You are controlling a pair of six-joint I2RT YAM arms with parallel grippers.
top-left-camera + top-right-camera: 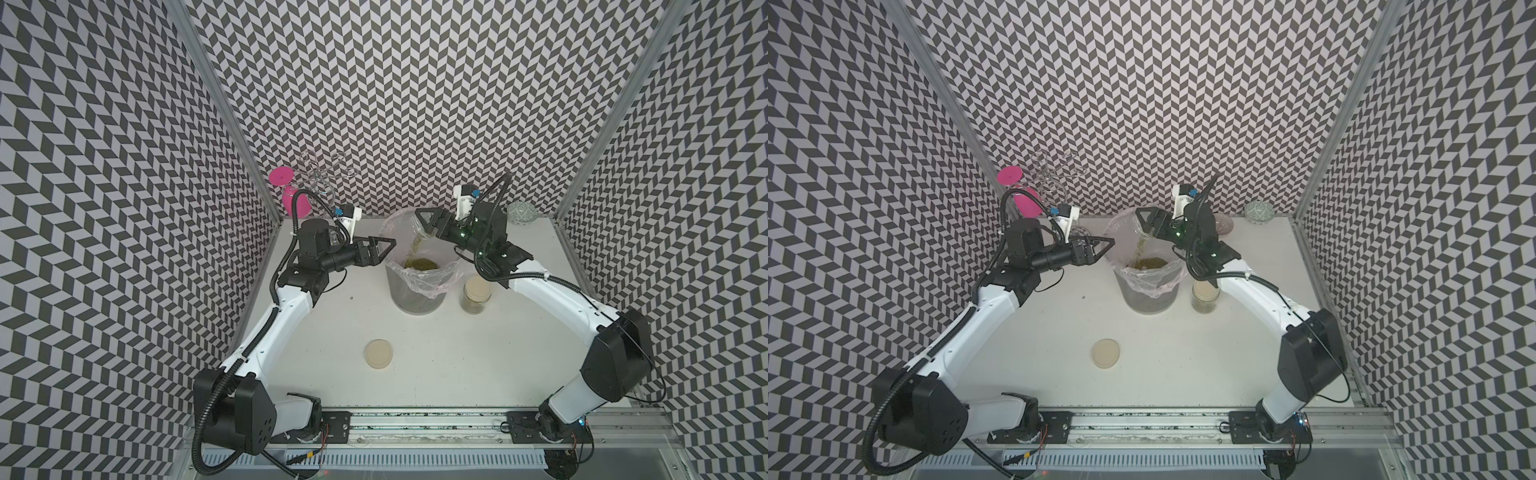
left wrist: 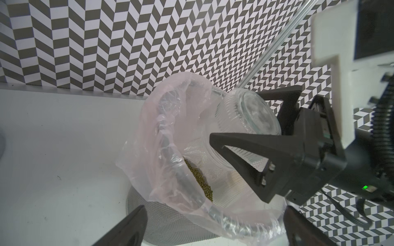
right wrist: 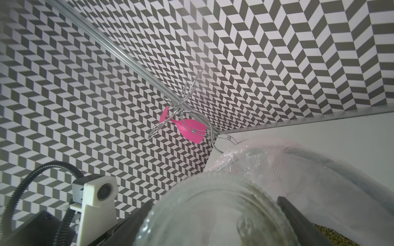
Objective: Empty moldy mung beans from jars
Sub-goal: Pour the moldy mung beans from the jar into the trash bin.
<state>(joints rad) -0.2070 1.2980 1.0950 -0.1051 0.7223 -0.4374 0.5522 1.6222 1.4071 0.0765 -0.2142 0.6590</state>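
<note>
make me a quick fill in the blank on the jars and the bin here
1. The right gripper holds a jar tilted over the ____, pouring out mung beans.
2. A second jar, upright beside that container, has its lid ____.
3. The left gripper is ____ and holds nothing.
4. A loose lid lies flat on the ____.
Missing words: bin; on; open; table.

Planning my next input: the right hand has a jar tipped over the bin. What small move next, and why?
Probably tip the jar slightly further: the right hand grips it mouth-down over the bin, beans are streaming onto the pile inside, so it likely isn't empty yet.
</note>
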